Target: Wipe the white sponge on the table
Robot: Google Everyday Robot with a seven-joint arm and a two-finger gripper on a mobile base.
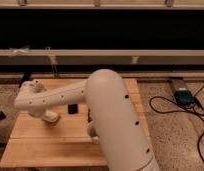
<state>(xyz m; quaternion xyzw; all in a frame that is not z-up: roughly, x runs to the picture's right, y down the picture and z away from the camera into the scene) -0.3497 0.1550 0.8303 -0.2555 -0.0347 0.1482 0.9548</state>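
Observation:
The white sponge lies on the left part of the light-brown plank table. My white arm reaches from the lower right across the table to the left, bends at a joint and comes down onto the sponge. The gripper is at the sponge, right at the end of the arm. The arm's thick body hides the middle right of the table.
A small dark object stands on the table just right of the sponge. A white cup shows partly behind the arm. A blue device with black cables lies on the speckled floor at the right. A dark wall with rails runs behind the table.

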